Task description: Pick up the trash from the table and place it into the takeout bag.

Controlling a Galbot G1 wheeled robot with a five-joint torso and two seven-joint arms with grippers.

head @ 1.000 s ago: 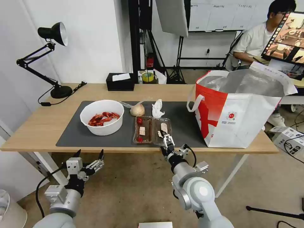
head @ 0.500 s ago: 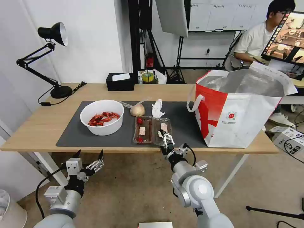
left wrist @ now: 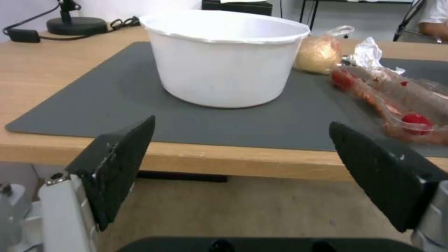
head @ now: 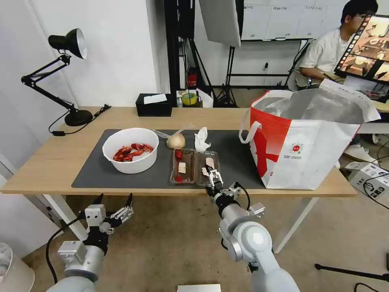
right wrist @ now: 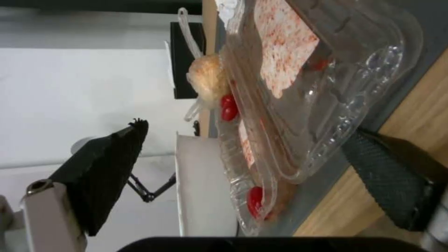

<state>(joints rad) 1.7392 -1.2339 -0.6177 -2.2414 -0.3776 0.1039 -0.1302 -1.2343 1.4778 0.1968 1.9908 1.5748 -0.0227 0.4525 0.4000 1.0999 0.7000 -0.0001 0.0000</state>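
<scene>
The left gripper (head: 114, 200) hangs in front of the near edge of the table (head: 44, 166), fingers spread wide and holding nothing, lined up with the bowl (head: 130, 149). That white bowl sits toward the left end of the dark mat (head: 91, 168) with red crayfish shells (head: 131, 151) heaped in the bottom; it looks stiff enough to take by the rim, though tipping it would spill the shells.

Behind it toward the middle lie a clear bag with a beige lump (head: 176, 140) and a crumpled tissue (head: 201, 139), both soft and light, I'd say.

In front of them, at the mat's near edge, the clear plastic tray (head: 194, 166) lies hinged open, with red bits and sauce smears in its two halves. The right gripper (head: 211, 174) is at its near right corner, jaws apart, one finger over the rim and one under it, not yet closed. The thin plastic will probably flex and be slippery, so the rim is the sensible hold.

At the right end stands the takeout bag (head: 302, 152), mouth open, foil lining showing.
</scene>
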